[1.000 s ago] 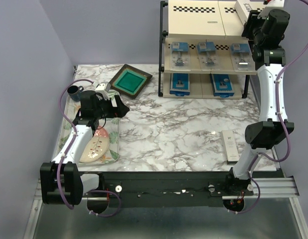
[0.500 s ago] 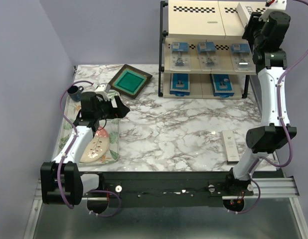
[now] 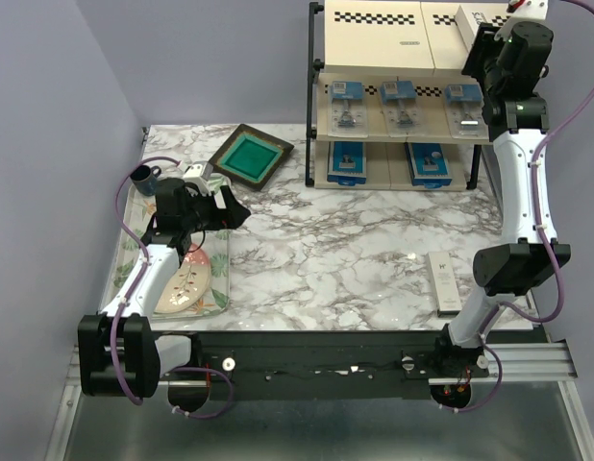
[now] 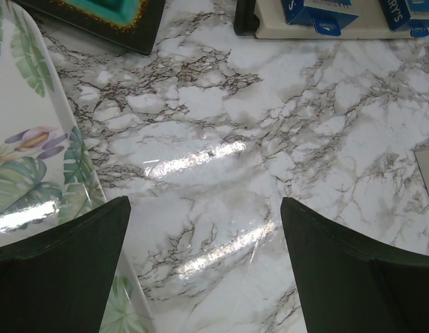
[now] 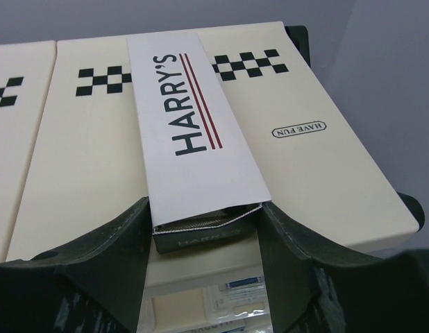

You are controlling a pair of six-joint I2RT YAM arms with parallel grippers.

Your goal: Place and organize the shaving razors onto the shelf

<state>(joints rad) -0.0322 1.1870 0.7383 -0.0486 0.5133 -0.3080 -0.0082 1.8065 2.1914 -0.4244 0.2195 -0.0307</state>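
Note:
The shelf (image 3: pixel 393 38) stands at the back right. My right gripper (image 3: pixel 482 48) is at its top board (image 5: pixel 325 173), partly open around a white HARRY'S box (image 5: pixel 194 132) that lies flat on the board; its near end sits between the fingers. A second HARRY'S box (image 3: pixel 442 281) lies on the table at the front right. Three blister packs (image 3: pixel 398 101) sit on the middle tier. Two dark-blue boxes (image 3: pixel 346 160) sit on the bottom tier. My left gripper (image 3: pixel 235 213) is open and empty above the marble table, beside the tray; the wrist view (image 4: pixel 204 263) shows its jaws wide apart.
A floral tray (image 3: pixel 215 259) lies at the front left, under the left arm, and shows in the left wrist view (image 4: pixel 27 139). A dark square frame with a green centre (image 3: pixel 250 155) lies at the back left. A small dark cup (image 3: pixel 143 177) stands by the left wall.
My right gripper has shifted slightly along the top board with the HARRY'S box. The left arm has not moved.

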